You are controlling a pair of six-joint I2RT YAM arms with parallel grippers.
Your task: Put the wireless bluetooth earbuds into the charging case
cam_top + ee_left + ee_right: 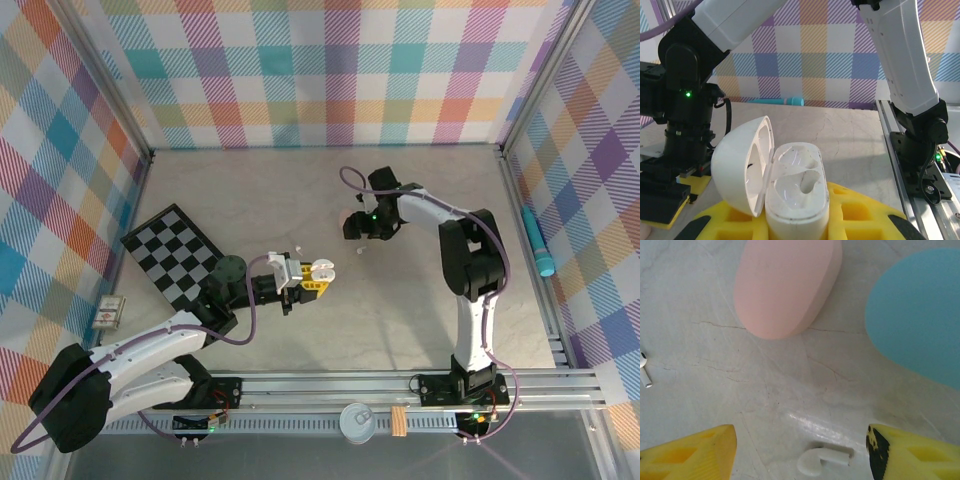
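Earbud (822, 460) lies on the table (790, 390) just under our right gripper (800, 452), between its wide-apart yellow fingers (695, 452), with its stem running across the gap toward the right finger. Our left gripper (298, 283) clamps the open white charging case (795, 190), off to the right gripper's left.

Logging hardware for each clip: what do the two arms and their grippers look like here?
Both arms have white shells with black joints: left arm, right arm. A purple cable loops along each. The left gripper and right gripper have dark bodies and yellow fingers; a green light glows at the right wrist.
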